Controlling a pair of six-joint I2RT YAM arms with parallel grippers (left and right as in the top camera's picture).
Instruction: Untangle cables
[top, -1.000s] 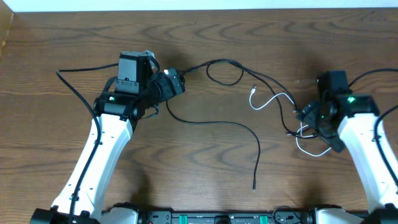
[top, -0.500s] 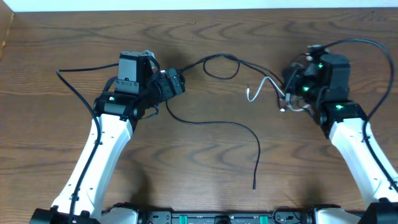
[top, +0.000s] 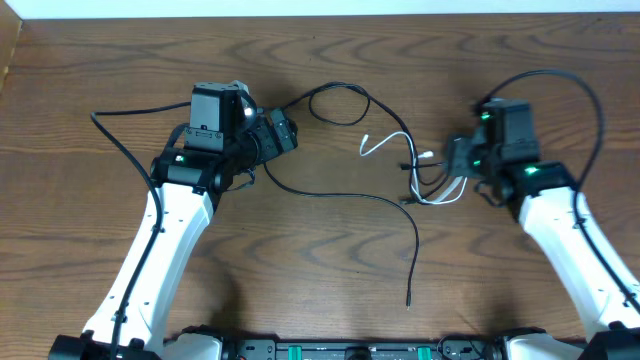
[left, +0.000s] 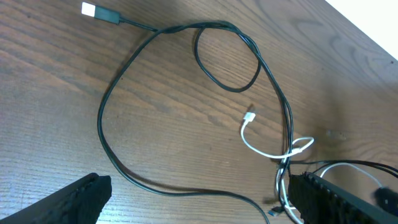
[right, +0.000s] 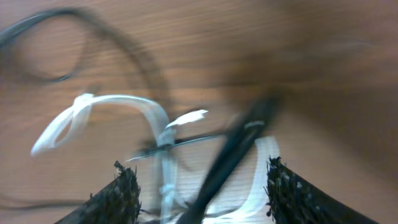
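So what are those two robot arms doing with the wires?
They are sorting out tangled cables. The right end effector sits at the knot where the white cable and black cables cross, its jaws apart around them. The left end effector hovers open near a black loop, holding nothing. Nothing is untangled yet.

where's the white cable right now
In the overhead view the white cable lies right of centre on the table, looping among the black cables. Its far end runs in at the right claw.
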